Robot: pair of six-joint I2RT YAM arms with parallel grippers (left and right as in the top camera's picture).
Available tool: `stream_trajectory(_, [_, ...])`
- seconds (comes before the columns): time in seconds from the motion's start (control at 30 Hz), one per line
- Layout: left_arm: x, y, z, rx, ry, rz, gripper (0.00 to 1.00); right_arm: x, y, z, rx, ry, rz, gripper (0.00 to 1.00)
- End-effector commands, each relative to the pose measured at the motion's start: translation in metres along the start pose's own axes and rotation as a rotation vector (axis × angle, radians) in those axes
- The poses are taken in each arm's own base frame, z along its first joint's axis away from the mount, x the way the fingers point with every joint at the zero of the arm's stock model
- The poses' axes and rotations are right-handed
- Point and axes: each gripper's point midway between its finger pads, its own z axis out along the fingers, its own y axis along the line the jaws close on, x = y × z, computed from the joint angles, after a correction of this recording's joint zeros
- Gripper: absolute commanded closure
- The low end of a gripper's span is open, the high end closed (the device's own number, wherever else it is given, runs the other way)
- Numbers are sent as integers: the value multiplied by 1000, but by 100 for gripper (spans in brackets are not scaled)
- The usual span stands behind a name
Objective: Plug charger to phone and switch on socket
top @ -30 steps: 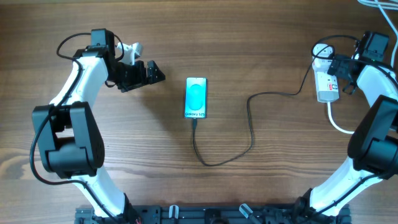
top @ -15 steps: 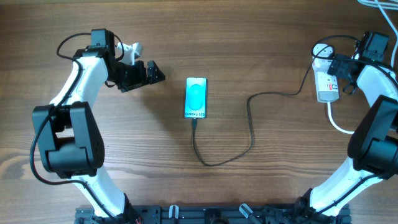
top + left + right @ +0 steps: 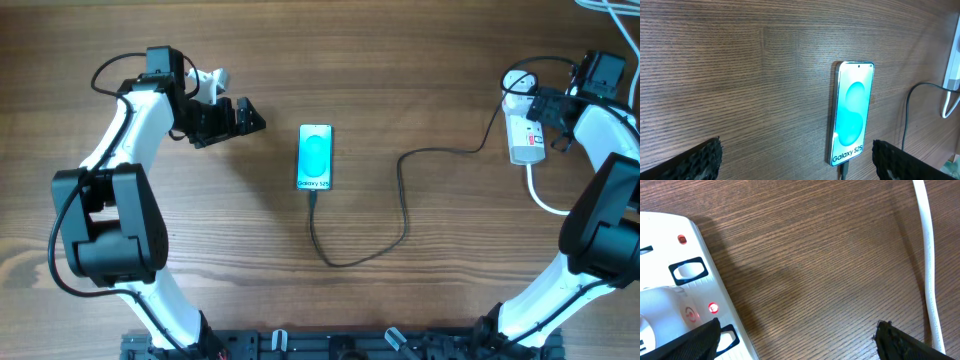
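No change last sec — charger (image 3: 405, 200) in phone (image 3: 315, 155), socket (image 3: 524, 140) lamp (image 3: 713, 308) red, left claw (image 3: 795, 147) & right claw (image 3: 797, 326) spread — prob done.

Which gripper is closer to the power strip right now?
Right. The right gripper is over the power strip; the left gripper is far off, on the other side of the phone.
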Motion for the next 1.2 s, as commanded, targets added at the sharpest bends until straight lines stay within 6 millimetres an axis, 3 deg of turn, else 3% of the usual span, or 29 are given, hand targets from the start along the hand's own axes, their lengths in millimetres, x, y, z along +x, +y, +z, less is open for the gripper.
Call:
stream_trajectory(0.0, [0, 1, -1, -6, -2, -1, 0, 0, 14, 4, -34, 1, -10, 0])
stream_trajectory(0.2, [-1, 0, -1, -6, -4, 0, 0, 0, 14, 4, -34, 1, -10, 0])
stream_trajectory(0.3, [-4, -6, -11, -6, -30, 17, 0, 0, 14, 4, -34, 1, -10, 0])
stream_trajectory(0.47, [-17, -44, -67, -2, -177, 115, 0, 0, 14, 4, -34, 1, -10, 1])
stream_trajectory(0.53, [-20, -66, -100, 0, -262, 172, 0, 0, 14, 4, -34, 1, -10, 0])
stream_trajectory(0.73, [-9, -118, -178, 5, -464, 307, 0, 0, 14, 4, -34, 1, -10, 0])
stream_trajectory(0.9, [3, -139, -209, 7, -549, 363, 0, 0, 14, 4, -34, 1, -10, 0])
stream_trajectory(0.97, [3, -133, -218, -60, -581, 355, 0, 0, 14, 4, -34, 1, -10, 0])
stream_trajectory(1.17, [17, -133, -224, -78, -574, 343, 0, 0, 14, 4, -34, 1, -10, 0])
